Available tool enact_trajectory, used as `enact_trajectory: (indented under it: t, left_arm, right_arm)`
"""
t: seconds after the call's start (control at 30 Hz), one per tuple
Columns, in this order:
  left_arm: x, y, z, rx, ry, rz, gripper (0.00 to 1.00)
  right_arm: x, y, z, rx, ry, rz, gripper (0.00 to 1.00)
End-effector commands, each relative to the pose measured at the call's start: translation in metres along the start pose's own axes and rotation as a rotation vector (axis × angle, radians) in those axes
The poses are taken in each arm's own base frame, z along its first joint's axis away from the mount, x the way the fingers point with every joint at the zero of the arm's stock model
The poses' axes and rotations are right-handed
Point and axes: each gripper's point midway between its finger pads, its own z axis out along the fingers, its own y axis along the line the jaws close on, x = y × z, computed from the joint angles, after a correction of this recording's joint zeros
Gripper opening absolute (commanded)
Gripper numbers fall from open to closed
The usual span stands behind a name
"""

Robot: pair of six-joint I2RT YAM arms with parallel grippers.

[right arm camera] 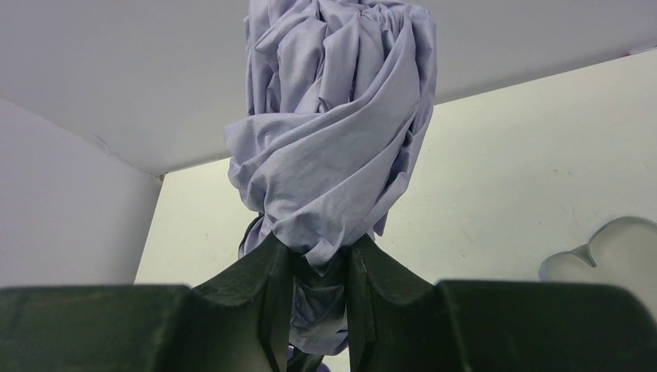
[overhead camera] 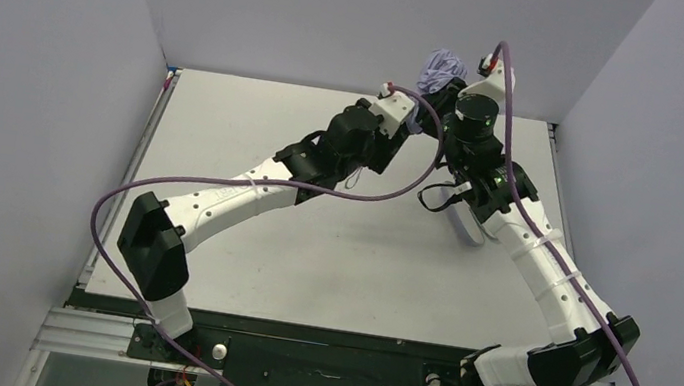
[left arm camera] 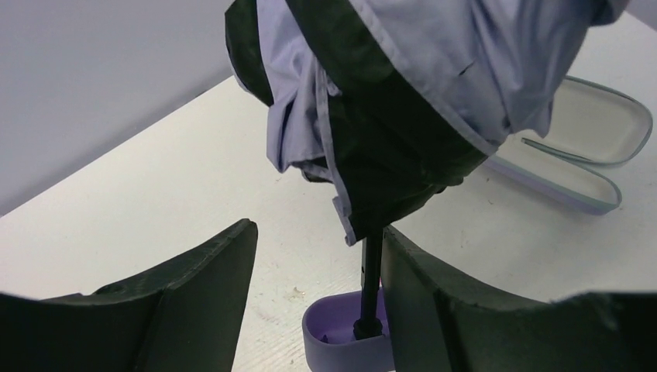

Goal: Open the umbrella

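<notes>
1. Holding the umbrella (overhead camera: pixel 443 69) up at the table (overhead camera: pixel 310 249), over its far edge and close to the back wall (overhead camera: pixel 343 11), with the canopy folded and bunched rather than spread.
2. Clamping the right gripper (right arm camera: pixel 319 249) tight on the lower part of the lavender canopy (right arm camera: pixel 333 139), fingers (right arm camera: pixel 256 287) pressing into the fabric from both sides and twisted folds bulging out above them.
3. Setting the left gripper (left arm camera: pixel 318 232) with its jaws well apart on either side of the shaft (left arm camera: pixel 372 267), gripping nothing.
4. Running that thin black shaft down out of the canopy's black inside, just beside the finger on the right of the left wrist view. Leaving a wide gap to the other finger. Impossible to tell whether shaft and near finger are touching.
5. Carrying the small lavender handle (left arm camera: pixel 341 345) at the shaft's lower end, below the left fingertips. Impossible to tell whether it is resting on the surface of the table.
6. Lying open on the table beyond the umbrella, a case (left arm camera: pixel 596 132) with a lavender rim and pale inside, well apart from the handle.
7. Meeting at the umbrella in the top view, with the left arm reaching in from the left below the canopy and the right arm reaching in just beside it on the right.
</notes>
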Motion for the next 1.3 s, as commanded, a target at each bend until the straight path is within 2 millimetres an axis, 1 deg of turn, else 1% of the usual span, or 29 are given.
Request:
enact_trajectory:
  t: [0.0, 0.2, 0.23, 0.27, 0.3, 0.33, 0.37, 0.4, 0.43, 0.57, 0.63, 0.7, 0.8, 1.0, 1.27]
  left_arm:
    - [0.001, 0.004, -0.005, -0.053, 0.016, 0.019, 0.55]
    - [0.036, -0.007, -0.012, -0.02, 0.106, 0.032, 0.5]
    - [0.039, -0.008, -0.013, -0.016, 0.114, 0.033, 0.49]
    - [0.048, -0.009, -0.014, -0.01, 0.136, 0.037, 0.49]
    - [0.051, -0.009, -0.016, -0.008, 0.142, 0.038, 0.49]
    - [0.059, -0.01, -0.017, -0.001, 0.159, 0.041, 0.49]
    - [0.06, -0.01, -0.019, 0.002, 0.158, 0.039, 0.49]
    - [0.069, -0.011, -0.02, 0.007, 0.173, 0.044, 0.49]
    - [0.07, -0.01, -0.022, 0.01, 0.175, 0.044, 0.49]
    - [0.092, -0.014, -0.029, 0.028, 0.219, 0.016, 0.5]
    - [0.105, -0.015, -0.031, 0.033, 0.245, 0.021, 0.5]
    - [0.114, -0.015, -0.033, 0.036, 0.264, 0.024, 0.5]
    - [0.126, -0.017, -0.036, 0.044, 0.293, 0.022, 0.5]
    - [0.159, -0.019, -0.046, 0.07, 0.365, 0.036, 0.49]
    - [0.195, -0.024, -0.062, 0.114, 0.457, 0.052, 0.48]
  right_arm:
    - [-0.064, 0.011, -0.024, -0.022, -0.201, 0.075, 0.0]
    - [-0.079, 0.008, -0.025, 0.002, -0.25, 0.055, 0.0]
    - [-0.08, 0.008, -0.024, 0.005, -0.257, 0.052, 0.0]
    - [-0.084, 0.006, -0.024, 0.013, -0.266, 0.048, 0.0]
    - [-0.086, 0.005, -0.023, 0.015, -0.271, 0.049, 0.0]
    - [-0.09, 0.004, -0.023, 0.022, -0.28, 0.053, 0.0]
    - [-0.091, 0.003, -0.023, 0.025, -0.284, 0.055, 0.0]
    - [-0.096, 0.0, -0.023, 0.031, -0.294, 0.06, 0.0]
    - [-0.099, 0.0, -0.023, 0.031, -0.3, 0.063, 0.0]
    - [-0.112, -0.01, -0.022, 0.045, -0.33, 0.079, 0.0]
    - [-0.119, -0.012, -0.022, 0.045, -0.347, 0.09, 0.0]
    - [-0.124, -0.014, -0.022, 0.046, -0.359, 0.098, 0.0]
    - [-0.13, -0.016, -0.023, 0.048, -0.374, 0.102, 0.0]
    - [-0.145, -0.022, -0.024, 0.065, -0.412, 0.11, 0.0]
    - [-0.166, -0.022, -0.023, 0.059, -0.469, 0.117, 0.0]
